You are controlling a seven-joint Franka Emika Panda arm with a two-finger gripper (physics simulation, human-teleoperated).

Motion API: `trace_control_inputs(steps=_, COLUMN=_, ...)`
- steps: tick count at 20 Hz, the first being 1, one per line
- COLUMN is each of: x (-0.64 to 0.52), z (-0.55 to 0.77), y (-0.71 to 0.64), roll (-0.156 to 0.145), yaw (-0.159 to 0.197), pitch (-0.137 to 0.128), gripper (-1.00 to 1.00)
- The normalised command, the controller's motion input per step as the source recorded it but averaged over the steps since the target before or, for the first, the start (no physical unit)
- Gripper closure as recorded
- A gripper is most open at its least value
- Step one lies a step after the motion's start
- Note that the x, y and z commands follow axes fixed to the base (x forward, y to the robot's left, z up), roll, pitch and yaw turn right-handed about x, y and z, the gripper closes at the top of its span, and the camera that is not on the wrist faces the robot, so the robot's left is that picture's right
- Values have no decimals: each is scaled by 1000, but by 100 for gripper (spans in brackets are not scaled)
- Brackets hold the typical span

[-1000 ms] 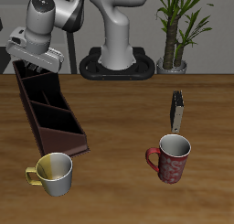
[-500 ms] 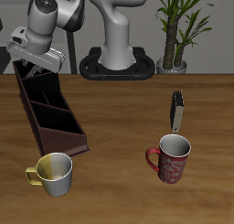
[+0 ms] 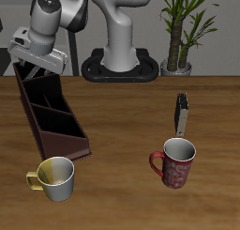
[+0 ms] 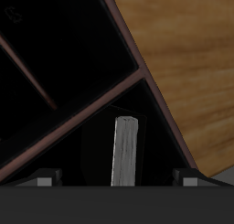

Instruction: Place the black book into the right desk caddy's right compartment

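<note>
Robot end effector [image 3: 37,72] poised over the back end of the right desk caddy [image 3: 52,116], fingers open, with the black book [image 4: 123,151] upright inside the right compartment [image 4: 137,127]

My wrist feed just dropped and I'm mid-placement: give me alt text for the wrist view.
Looking straight down, a thin black book with a pale speckled page edge stands on end between the gripper's fingers, inside a dark compartment of the brown desk caddy. A straight divider crosses beyond it, and wooden table shows outside the caddy's wall.
</note>
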Motion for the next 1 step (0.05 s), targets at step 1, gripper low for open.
trace_control_inputs(steps=1, x=0, z=126, y=93, roll=-18, yaw=-13, pitch=-17, gripper=-100)
